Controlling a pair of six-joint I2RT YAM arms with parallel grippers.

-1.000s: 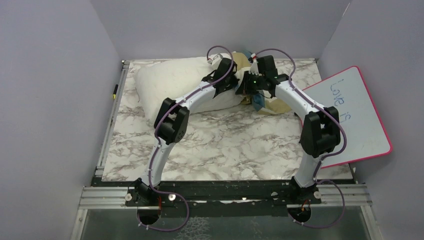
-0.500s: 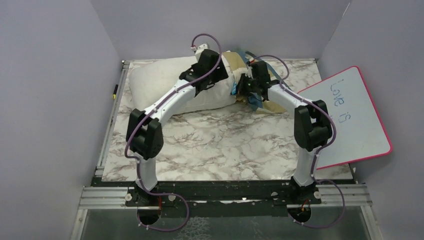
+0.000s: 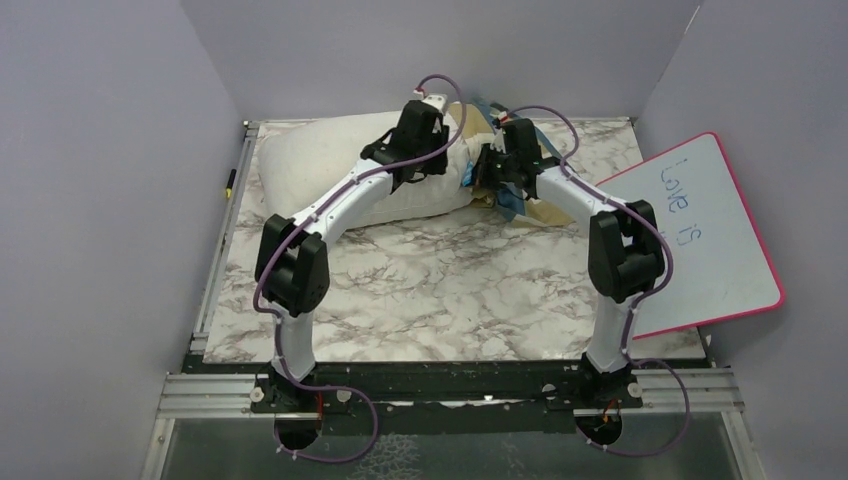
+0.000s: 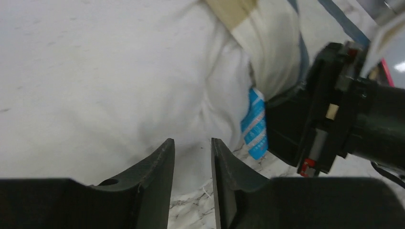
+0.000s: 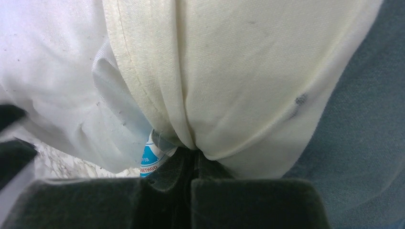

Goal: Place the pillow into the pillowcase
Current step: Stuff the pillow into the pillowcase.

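The pillow (image 3: pixel 330 175) lies across the far side of the table (image 3: pixel 450 290), its long axis running left to right, and only its right end is tucked into the mouth of the pillowcase (image 3: pixel 540 213). Most of its bulk is outside the case, toward the left. The rest of the case sits bunched at the pillow's right end, behind and beside the right arm. The right gripper (image 5: pixel 193 164) is clamped tight on a cream fold at the case's opening, with the pillow's white cloth and a small blue label (image 4: pixel 254 124) just beside the pinch. The left gripper (image 4: pixel 192 145) hovers over the pillow's near edge close to that opening. Its fingers are parted by a narrow gap and nothing is between them. From those fingers the pillow spreads ahead and off to the left, while the case mouth and the other gripper are just to the right. I judge the left arm the better placed to push or feed the pillow rightward along its length, with the right holding the opening firm. A whiteboard (image 3: pixel 700 240) leans at the table's right edge, well apart from all this.
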